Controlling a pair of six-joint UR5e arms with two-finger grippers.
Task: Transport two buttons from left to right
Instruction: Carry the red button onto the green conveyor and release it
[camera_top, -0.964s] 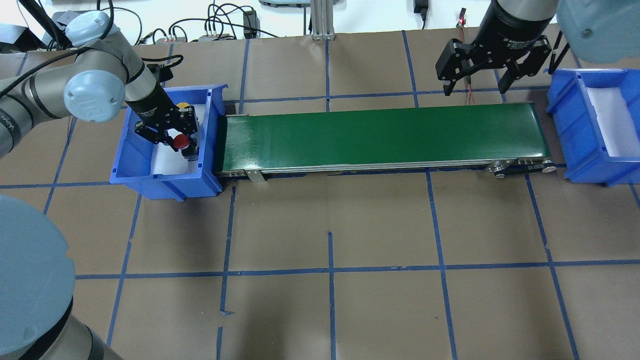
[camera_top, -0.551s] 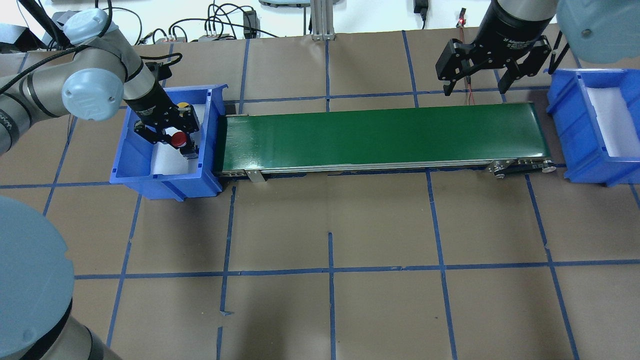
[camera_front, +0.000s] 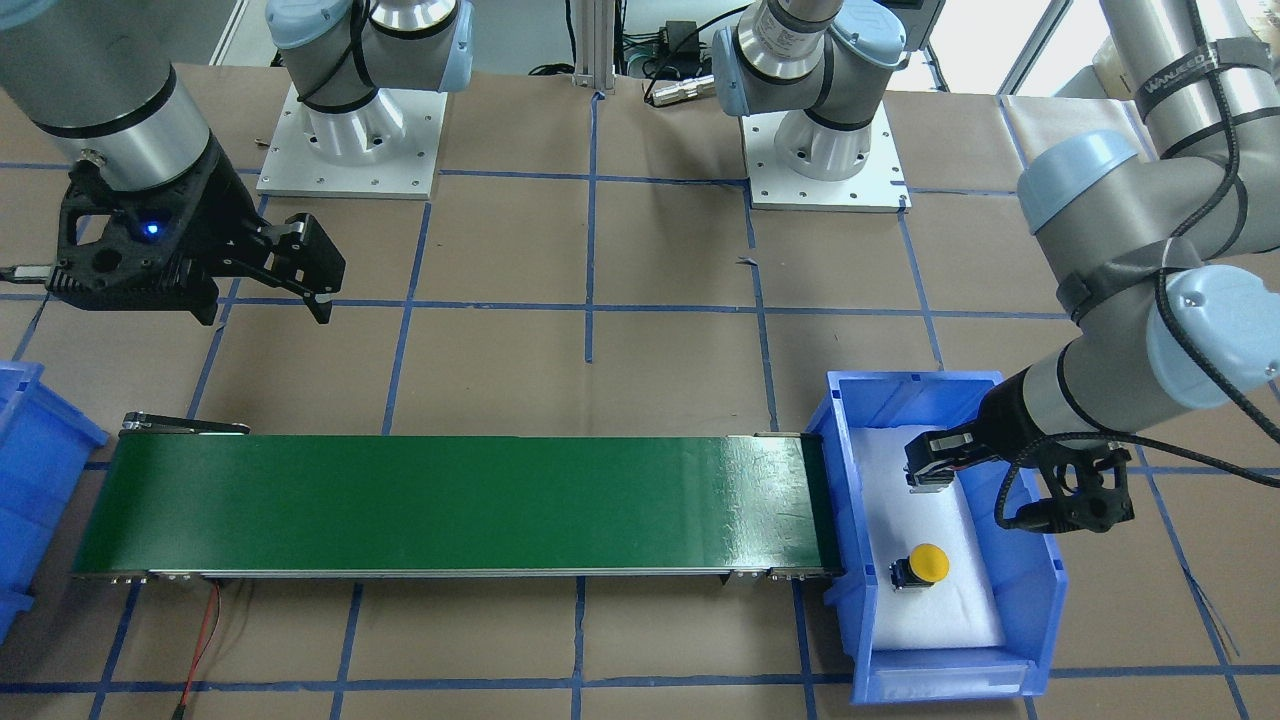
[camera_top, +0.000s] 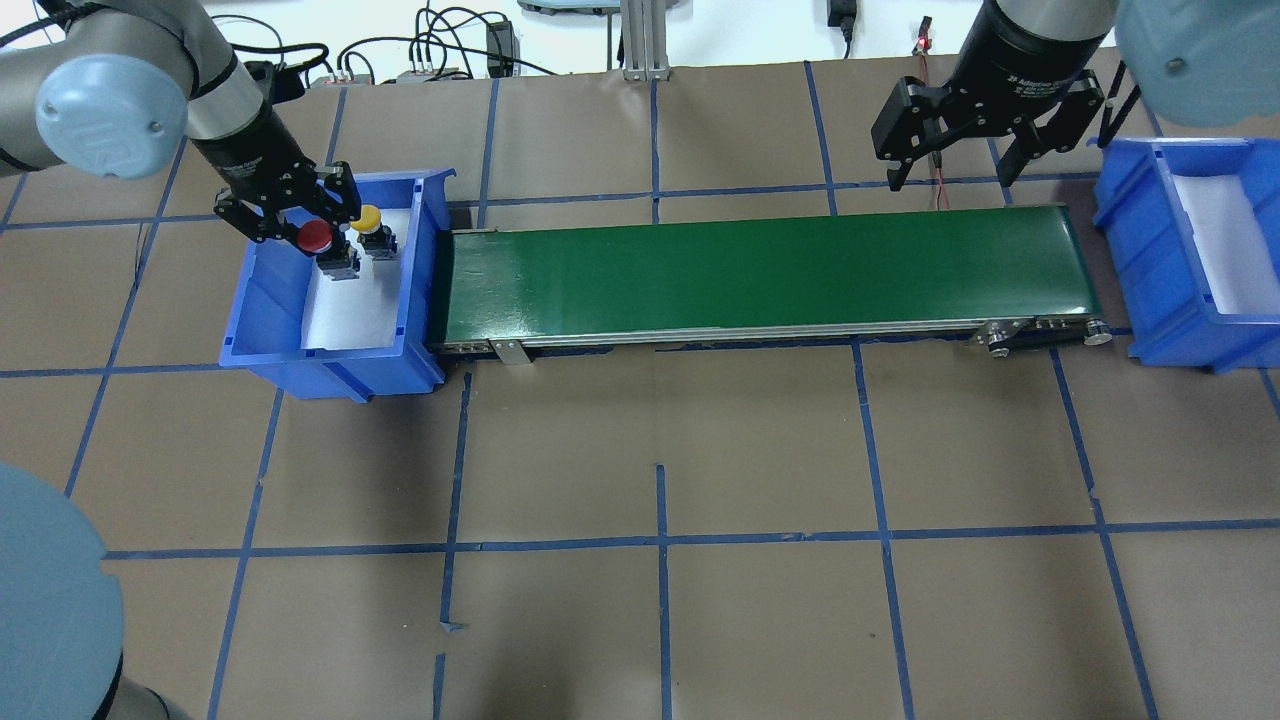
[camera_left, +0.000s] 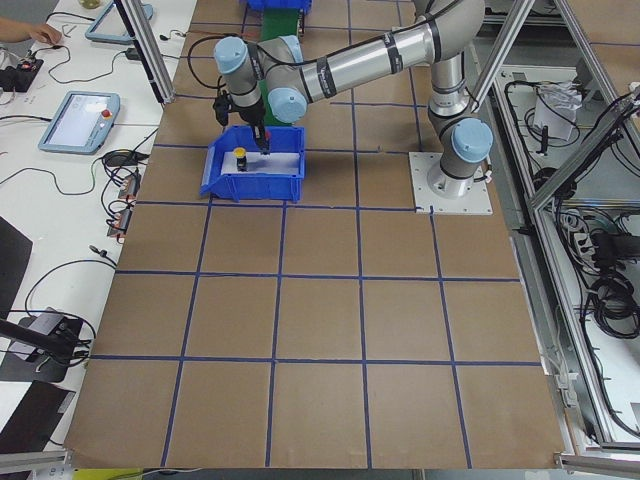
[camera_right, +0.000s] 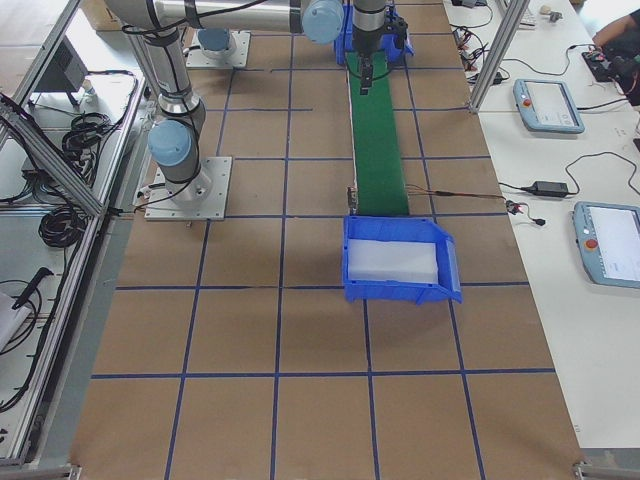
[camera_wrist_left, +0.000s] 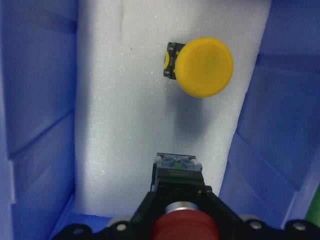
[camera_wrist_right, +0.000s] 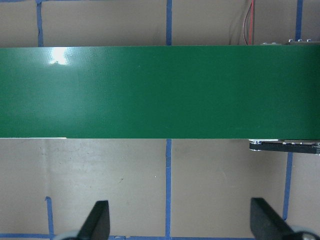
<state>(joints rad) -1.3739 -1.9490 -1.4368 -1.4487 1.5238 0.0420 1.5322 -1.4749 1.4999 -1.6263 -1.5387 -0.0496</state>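
1. L end effector (camera_top: 318, 248) clamped on red button (camera_top: 316, 237). Wrist cam shows the cap nearest the lens and the grey-black base poking out past the fingertips.
2. Red button is held over the white foam in the L blue bin (camera_top: 330, 372), toward the bin's far end.
3. Yellow button (camera_top: 370, 218) sits on the foam in the same bin, just beside the red one, not touching.
4. R end effector (camera_top: 950, 172) has its jaws spread wide and hangs high over the desk (camera_top: 760, 450), near the R end of the green conveyor belt (camera_top: 760, 275).
5. R blue bin (camera_top: 1140, 270), foam-lined, stands just past the belt's R end.
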